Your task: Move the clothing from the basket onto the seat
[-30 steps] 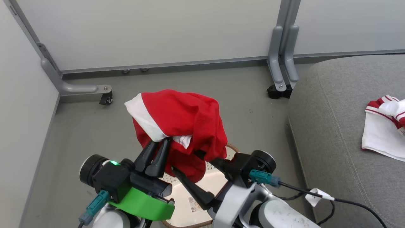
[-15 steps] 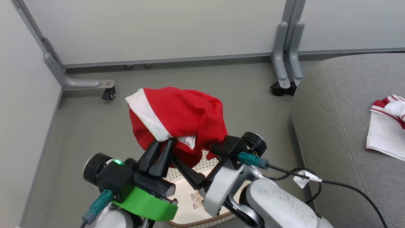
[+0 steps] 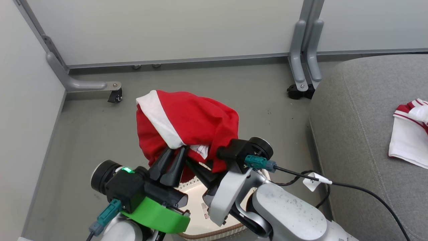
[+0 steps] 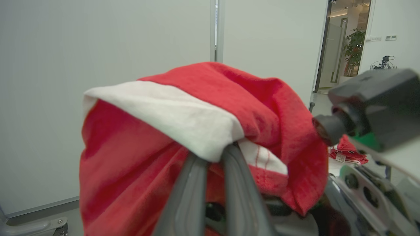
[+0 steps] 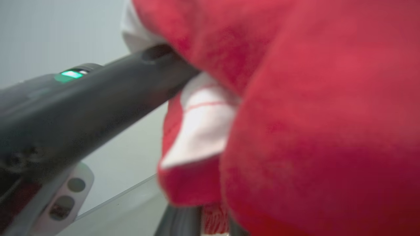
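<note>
- Aloft above basket point(image 3: 217, 231), red garment point(image 3: 197, 120) pinched at white trim by left gripper point(image 3: 177, 151).
- Right gripper point(image 5: 213, 224) closed on its lower fold.
- Second garment point(image 3: 409, 140) on grey seat point(image 3: 351, 134).
- Grey floor point(image 3: 90, 134), pale partition walls point(image 3: 167, 30).

Red garment point(image 3: 194, 120) and arms hide most of the basket point(image 3: 195, 197) — fingertips of the right gripper point(image 5: 215, 216) seem buried in blurred cloth.

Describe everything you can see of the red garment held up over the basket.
The red garment is soft, bright red fabric with a broad white band and a white patch with thin red stripes. It hangs bunched and draped above the basket. The left gripper pinches the white band between its fingers; the right gripper has a lower fold between its own.
</note>
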{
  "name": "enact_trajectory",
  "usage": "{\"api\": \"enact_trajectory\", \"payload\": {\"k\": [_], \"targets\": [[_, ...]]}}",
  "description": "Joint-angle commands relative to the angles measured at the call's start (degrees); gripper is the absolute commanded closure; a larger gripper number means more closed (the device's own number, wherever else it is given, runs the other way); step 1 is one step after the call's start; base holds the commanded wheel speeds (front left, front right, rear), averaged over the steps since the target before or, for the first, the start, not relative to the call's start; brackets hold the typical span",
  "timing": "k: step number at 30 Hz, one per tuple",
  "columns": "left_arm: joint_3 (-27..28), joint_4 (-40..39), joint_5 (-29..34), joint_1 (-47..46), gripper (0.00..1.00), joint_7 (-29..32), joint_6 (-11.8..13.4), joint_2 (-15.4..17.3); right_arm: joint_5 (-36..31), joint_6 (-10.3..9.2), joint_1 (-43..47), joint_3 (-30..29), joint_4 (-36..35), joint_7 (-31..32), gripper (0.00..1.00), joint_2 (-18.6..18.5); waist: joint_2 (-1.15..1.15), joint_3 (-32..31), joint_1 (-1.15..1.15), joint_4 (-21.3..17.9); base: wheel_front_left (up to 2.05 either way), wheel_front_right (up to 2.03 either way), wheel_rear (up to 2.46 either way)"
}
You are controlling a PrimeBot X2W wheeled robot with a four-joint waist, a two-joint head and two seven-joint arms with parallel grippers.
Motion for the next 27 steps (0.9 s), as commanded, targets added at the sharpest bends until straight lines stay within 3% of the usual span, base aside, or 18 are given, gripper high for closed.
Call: {"api": "enact_trajectory", "payload": {"k": [1,23,25,27], "targets": [[0.0,0.1,-0.8,-1.0,1.00,0.0,0.0,0.2,0.6,-0.02,-0.9,0.3,0.4,-0.6,1.00,0.0,0.00,0.0,0.00,0.0,0.00,0.00,0.00],[-0.5,0.6,-0.9,-0.1,1.00,-0.1,1.3,0.5,3.3,-0.02,-1.9,1.9,3.2,-1.8,1.00,0.0,0.00,-0.9,0.00,-0.2,0.00,0.00,0.00],[-0.3,0.8,-0.5,0.0,0.00,0.1,2.1,0.3,3.3,-0.02,-2.0,1.9,3.2,-1.8,1.00,0.0,0.00,-1.0,0.00,-0.2,0.00,0.00,0.00],[-0.4,0.7,-0.3,0.1,0.00,0.0,2.4,0.2,3.1,-0.02,-2.0,1.7,3.1,-2.0,1.00,0.0,0.00,-1.0,0.00,-0.2,0.00,0.00,0.00]]}}
